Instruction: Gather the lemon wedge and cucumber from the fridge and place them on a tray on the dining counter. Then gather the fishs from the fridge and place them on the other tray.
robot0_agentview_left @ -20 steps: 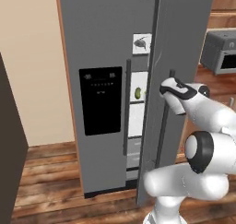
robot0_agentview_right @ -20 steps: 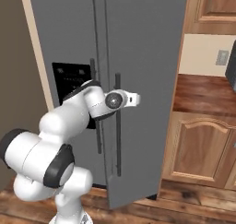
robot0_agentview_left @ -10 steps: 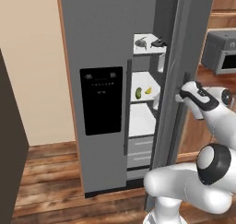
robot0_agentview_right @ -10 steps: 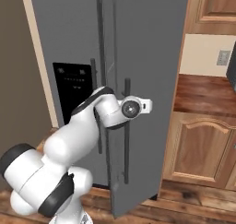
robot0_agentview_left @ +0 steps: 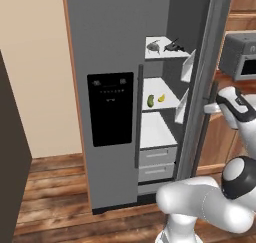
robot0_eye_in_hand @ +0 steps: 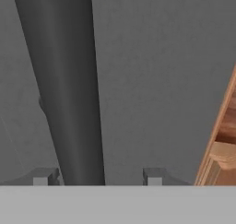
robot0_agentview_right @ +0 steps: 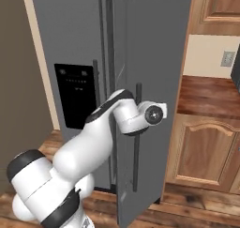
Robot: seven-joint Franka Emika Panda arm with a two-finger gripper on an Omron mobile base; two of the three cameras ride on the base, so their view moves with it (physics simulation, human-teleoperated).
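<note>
We note a grey fridge (robot0_agentview_left: 115, 47) with its right door (robot0_agentview_right: 150, 58) swung partly open; the door's dark vertical handle (robot0_agentview_right: 138, 142) runs down its outer face. The left door carries a black dispenser panel (robot0_agentview_left: 111, 108). Inside we see white shelves (robot0_agentview_left: 159, 101) and two grey drawers (robot0_agentview_left: 157, 163). Wooden floor (robot0_agentview_left: 55, 187) below, beige wall (robot0_agentview_left: 35, 72) to the left, wood cabinets (robot0_agentview_right: 206, 152) and a brown worktop (robot0_agentview_right: 211, 93) to the right.

The fridge (robot0_agentview_left: 115, 62) stands against the wall, its right door (robot0_agentview_left: 202, 87) swung open. On the top shelf (robot0_agentview_left: 162, 54) lie two fish (robot0_agentview_left: 153, 47), side by side. On the shelf below, the cucumber (robot0_agentview_left: 150, 101) lies left of the lemon wedge (robot0_agentview_left: 161, 98). Two drawers (robot0_agentview_left: 157, 164) sit beneath. The gripper (robot0_eye_in_hand: 97, 177) straddles the door handle (robot0_eye_in_hand: 73, 103).
</note>
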